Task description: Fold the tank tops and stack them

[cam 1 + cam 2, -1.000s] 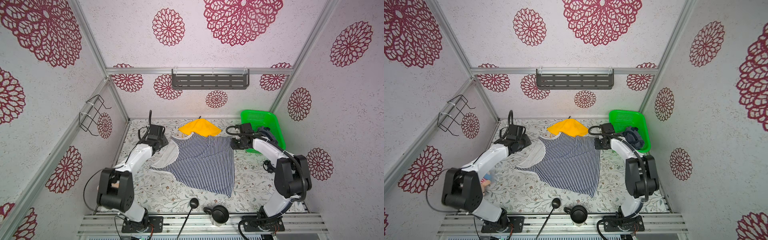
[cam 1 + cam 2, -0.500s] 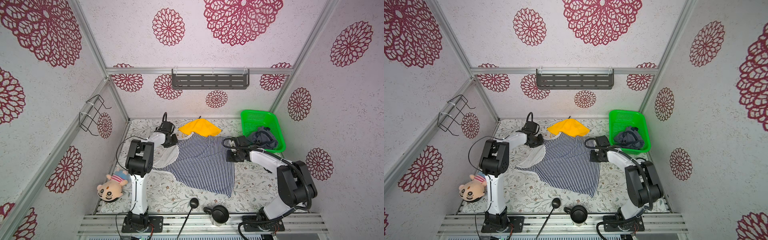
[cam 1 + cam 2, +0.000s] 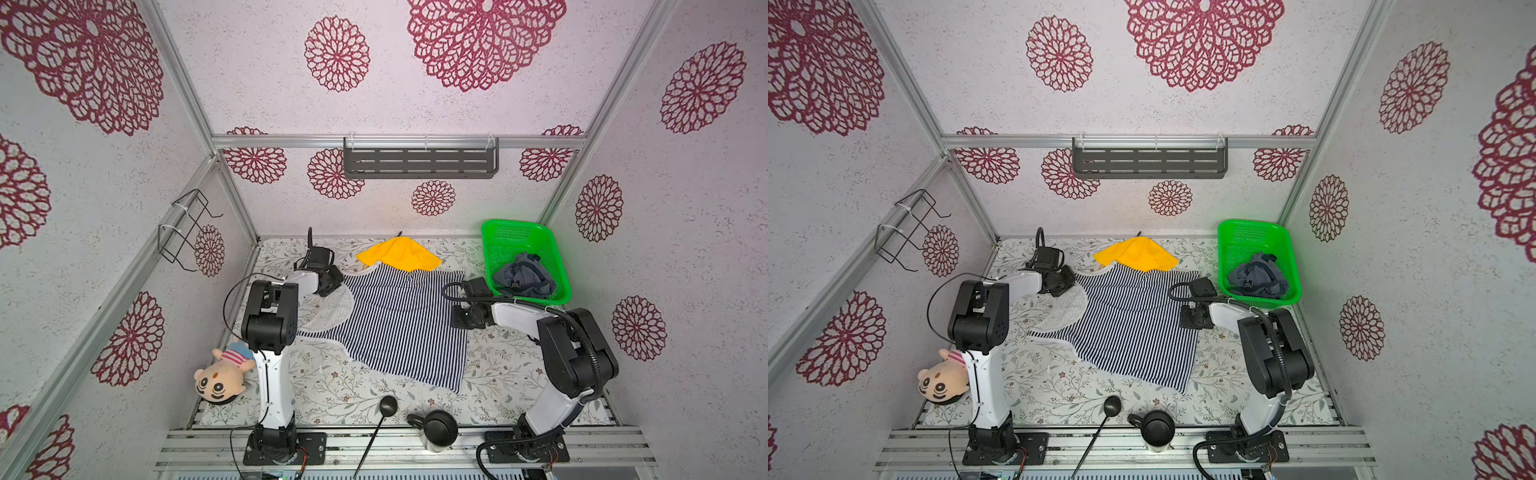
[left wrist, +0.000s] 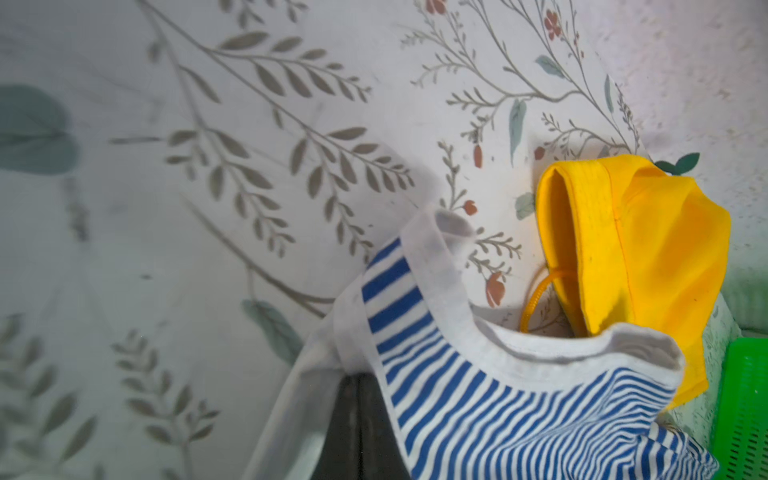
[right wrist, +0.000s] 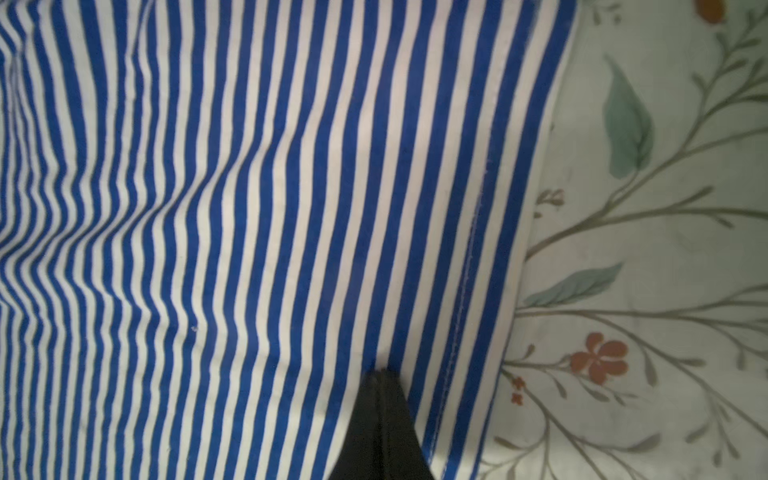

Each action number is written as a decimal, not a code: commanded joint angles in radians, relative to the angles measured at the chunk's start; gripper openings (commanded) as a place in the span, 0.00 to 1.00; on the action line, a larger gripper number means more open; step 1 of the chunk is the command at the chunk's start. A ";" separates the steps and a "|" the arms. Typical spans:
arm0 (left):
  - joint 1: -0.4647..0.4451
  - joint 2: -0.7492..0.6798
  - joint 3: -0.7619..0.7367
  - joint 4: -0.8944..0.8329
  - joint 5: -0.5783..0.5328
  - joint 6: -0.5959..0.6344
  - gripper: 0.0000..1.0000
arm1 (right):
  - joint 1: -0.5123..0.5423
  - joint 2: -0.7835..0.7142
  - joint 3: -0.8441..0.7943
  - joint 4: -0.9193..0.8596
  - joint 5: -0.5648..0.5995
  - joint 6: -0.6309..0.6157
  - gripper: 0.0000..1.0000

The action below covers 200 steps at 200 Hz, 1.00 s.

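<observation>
1. Nothing legible shows in any view: no words, brand marks, numbers or signs.
2. The navy-and-white striped cloth tank top [image 3: 399, 320] shows only stripes, white trim and a stitched hem in the wrist views, with no lettered tag in sight.
3. The crumpled slate blue-grey cloth top [image 3: 524, 277] in the green plastic mesh basket [image 3: 515, 241] is bunched and small in both top views, so no print on it can be made out.

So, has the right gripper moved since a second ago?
Yes. In a top view the right gripper has moved down the view, from beside the green basket to just past its near corner.
</observation>
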 commanded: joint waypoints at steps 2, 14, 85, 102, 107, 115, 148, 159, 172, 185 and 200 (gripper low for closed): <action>0.051 -0.031 -0.139 -0.050 -0.106 -0.041 0.00 | -0.047 0.045 0.021 -0.048 0.068 -0.023 0.00; 0.055 -0.065 -0.212 -0.016 -0.114 -0.055 0.00 | -0.058 0.060 0.046 -0.056 0.067 -0.041 0.00; 0.058 -0.282 -0.518 0.138 -0.154 -0.137 0.00 | -0.069 0.194 0.296 -0.142 0.062 -0.142 0.00; 0.058 -0.280 -0.438 0.098 -0.138 -0.105 0.21 | -0.072 0.168 0.347 -0.190 0.063 -0.158 0.00; 0.058 -0.282 -0.413 0.087 -0.132 -0.094 0.30 | -0.072 0.152 0.353 -0.203 0.064 -0.161 0.02; 0.058 -0.293 -0.373 0.063 -0.127 -0.075 0.45 | -0.072 0.123 0.356 -0.228 0.064 -0.166 0.07; 0.046 -0.427 -0.290 -0.091 -0.142 0.025 0.80 | -0.070 -0.052 0.265 -0.302 0.026 -0.144 0.25; 0.027 -0.497 -0.313 -0.152 -0.134 0.048 0.82 | -0.064 -0.117 0.208 -0.325 0.011 -0.119 0.28; -0.016 -0.588 -0.385 -0.214 -0.141 0.055 0.79 | -0.048 -0.197 0.127 -0.350 0.002 -0.083 0.27; -0.067 -0.684 -0.485 -0.242 -0.134 0.030 0.67 | -0.030 -0.267 0.049 -0.377 -0.003 -0.052 0.25; -0.112 -0.762 -0.591 -0.258 -0.101 -0.023 0.52 | -0.012 -0.332 -0.028 -0.418 0.009 -0.017 0.19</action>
